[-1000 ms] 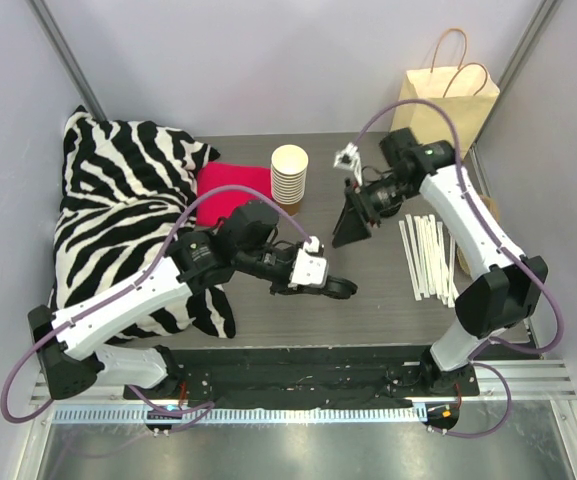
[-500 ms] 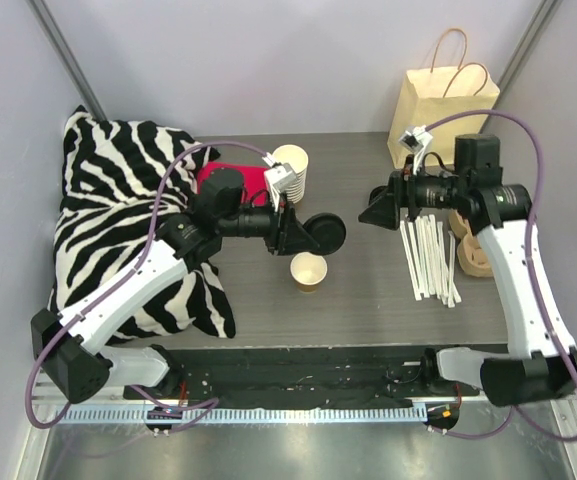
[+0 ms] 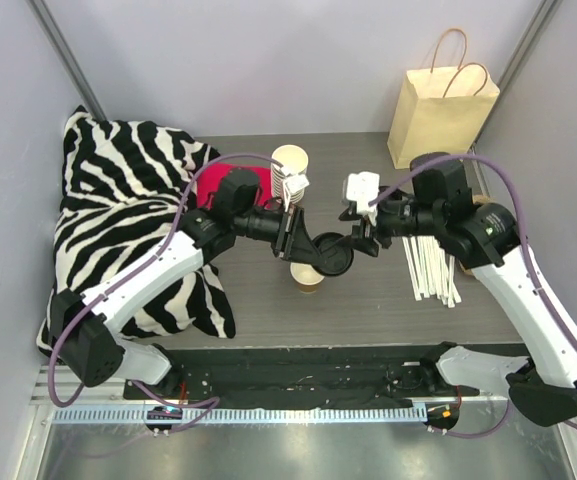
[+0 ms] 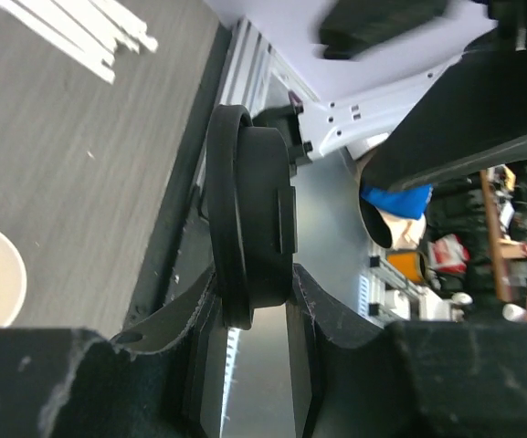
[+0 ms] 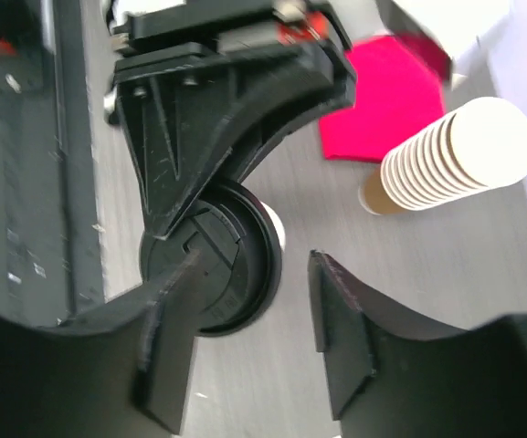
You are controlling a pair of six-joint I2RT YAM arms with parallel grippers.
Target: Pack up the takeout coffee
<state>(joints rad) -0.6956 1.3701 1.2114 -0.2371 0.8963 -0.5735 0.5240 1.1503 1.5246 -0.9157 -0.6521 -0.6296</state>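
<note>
Just now the left end effector (image 4: 256, 287) is closed partway on a black lid (image 4: 249, 210), which is pinched by its rim and held roughly flat above the desk (image 3: 368, 300). The right end effector (image 5: 254, 342) is brought in close from the right with its jaws standing apart. Nothing is seen to be clamped in them, though one finger overlaps the lid in the wrist view and contact cannot be ruled out.

The cup (image 3: 309, 277) stands upright and uncovered on the desk, directly below the lid and between the two arms. The takeout coffee is therefore not yet assembled, and it sits near the middle of the desk, well apart from the bag (image 3: 443, 110).

The cup is judged to be light, thin-walled paper that would dent under a hard squeeze. It is best taken around the side wall, just under the stiffer rolled rim. The lid is rigid moulded plastic, round and smooth, so it may slip if gripped on its flat face. Its raised rim gives the firmer hold.

Further out, a stack of cream cups (image 3: 290, 172) stands at the far side, with a red cloth (image 3: 230, 185) just left of it and a soft zebra-striped pillow (image 3: 118, 210) filling the left. White straws (image 3: 430, 255) lie in a loose row on the right. The bag, of brown paper with cord handles, is propped at the far right.
</note>
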